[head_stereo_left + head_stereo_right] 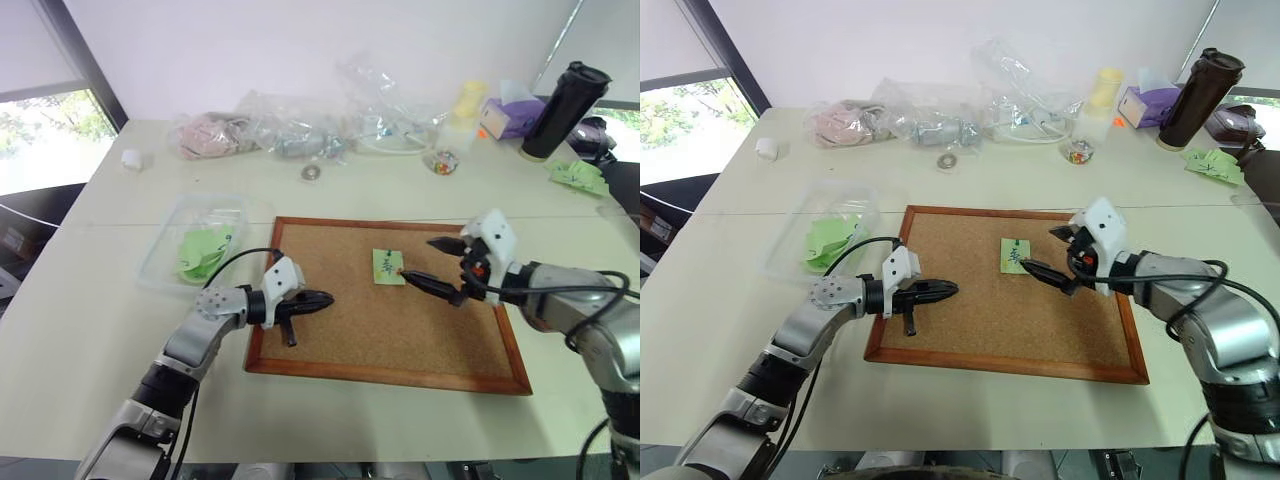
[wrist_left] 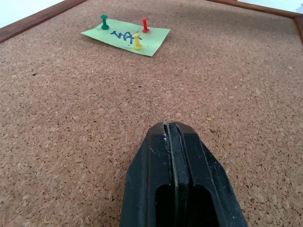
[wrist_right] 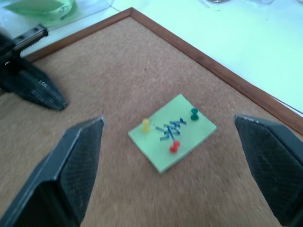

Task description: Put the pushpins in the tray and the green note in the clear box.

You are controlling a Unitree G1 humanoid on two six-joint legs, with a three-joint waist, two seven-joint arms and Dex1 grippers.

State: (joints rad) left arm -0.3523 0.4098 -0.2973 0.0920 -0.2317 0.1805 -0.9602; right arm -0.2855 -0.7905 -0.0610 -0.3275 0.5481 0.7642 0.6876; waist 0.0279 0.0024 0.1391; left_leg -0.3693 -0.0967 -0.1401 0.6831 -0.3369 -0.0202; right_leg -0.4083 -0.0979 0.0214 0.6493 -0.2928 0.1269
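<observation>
Currently, entry, taking the corkboard (image 1: 400,330) as landmark: green note (image 3: 172,132) lies flat near the middle of the corkboard, held by three pushpins, yellow (image 3: 146,125), red (image 3: 174,147) and green (image 3: 194,113). Right gripper (image 3: 170,175), jaws spread wide, is poised over the corkboard with the note between its fingers, touching nothing. Left gripper (image 2: 173,161), fingers pressed together and empty, sits low over the corkboard's left part, well apart from the note. Clear box (image 1: 165,240), already holding crumpled green papers, stands just off the corkboard's left edge. Risks: wide jaws may close on the note's edge rather than a pin head, tearing paper; neighbouring pins stand close, so one finger could knock another loose; a freed pin could roll off the corkboard.
</observation>
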